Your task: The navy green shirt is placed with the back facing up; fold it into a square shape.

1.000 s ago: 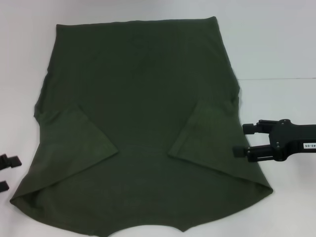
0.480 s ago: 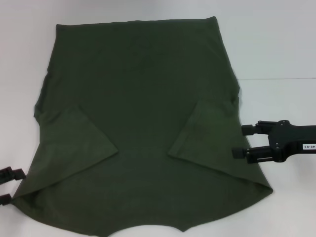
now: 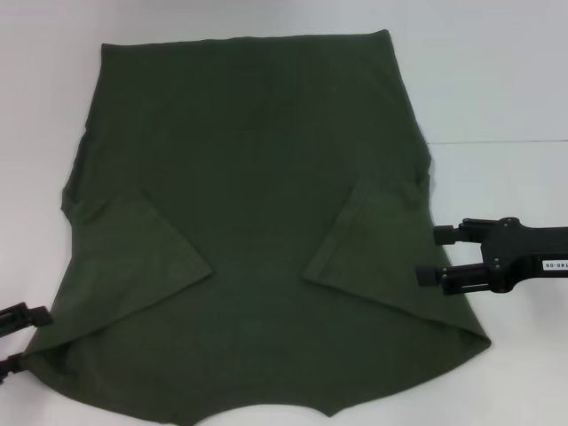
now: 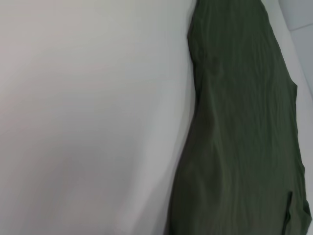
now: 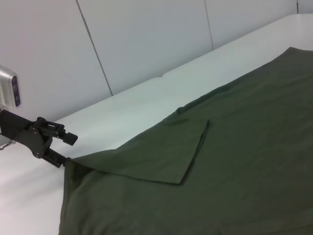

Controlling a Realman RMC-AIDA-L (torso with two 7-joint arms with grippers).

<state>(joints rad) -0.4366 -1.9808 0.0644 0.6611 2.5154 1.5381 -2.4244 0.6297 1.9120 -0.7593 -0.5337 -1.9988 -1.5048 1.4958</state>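
Here, in the head view, the navy green shirt (image 3: 244, 231) lies spread flat over the white table (image 3: 497, 80), filling most of the middle, with both short sleeves folded inward onto the body so that their tips point toward the centre line. The left gripper (image 3: 19, 342) sits at the shirt's near left corner, its two fingers spread apart and the corner's edge at the lower one. The right gripper (image 3: 435, 256) reaches in from the right at the shirt's side edge, just beside the folded right sleeve, with its fingers also standing apart; the lower one lies over the cloth edge.

The left wrist view shows only the shirt's (image 4: 239, 132) long side edge lying on the bare white table (image 4: 88, 117).

From the right wrist view, the shirt (image 5: 234, 171) lies flat with one folded sleeve forming a triangle, and the left gripper (image 5: 66, 151) is seen far off at the corner, fingers apart at the shoulder's tip.
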